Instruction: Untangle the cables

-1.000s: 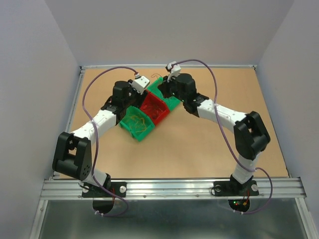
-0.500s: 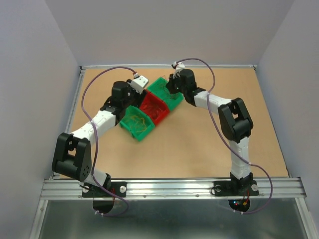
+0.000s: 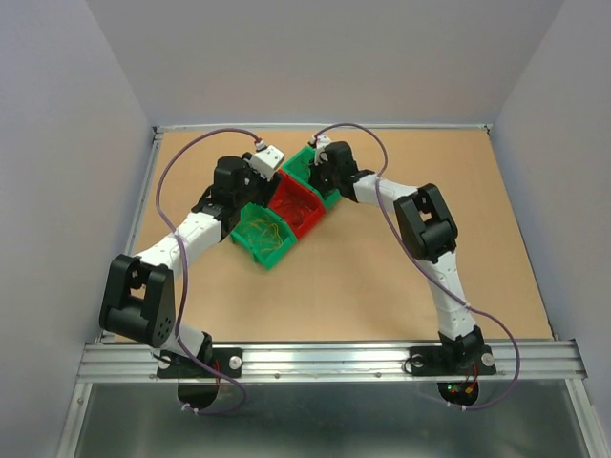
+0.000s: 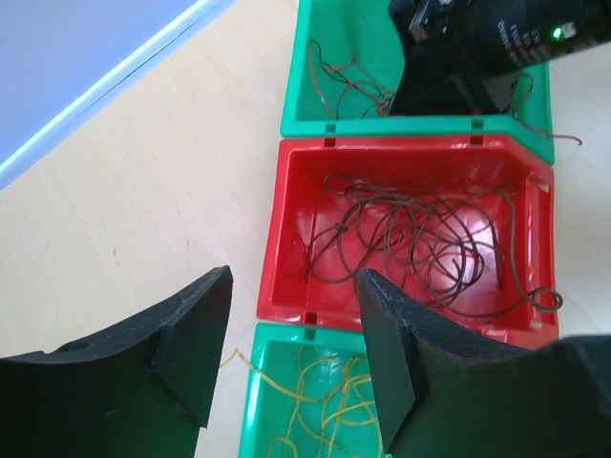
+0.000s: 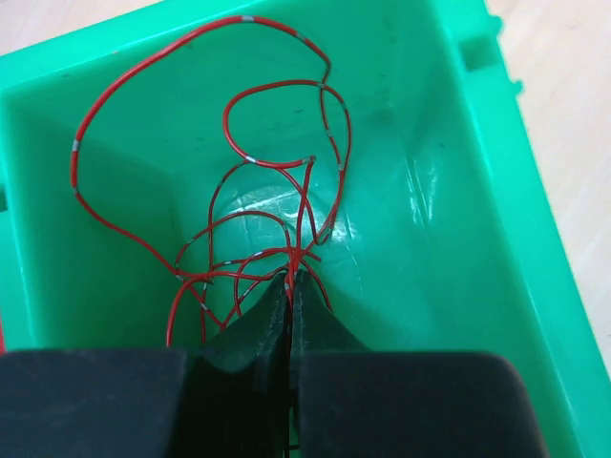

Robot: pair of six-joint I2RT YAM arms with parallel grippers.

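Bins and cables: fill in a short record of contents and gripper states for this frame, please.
far green bin: red cables
red bin: dark brown cables
near green bin: yellow cables
right gripper: shut on red cables, inside far green bin
left gripper: open, empty, above the bins

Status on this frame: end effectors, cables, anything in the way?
Left end effector open, empty, facing red bin. Right end effector shut on red cables inside green bin. Nothing blocking.

Before my jaws: three bins, one red bin (image 4: 286, 277) and two green bins (image 4: 298, 86); three clumps of cables (image 4: 410, 234), one per bin.
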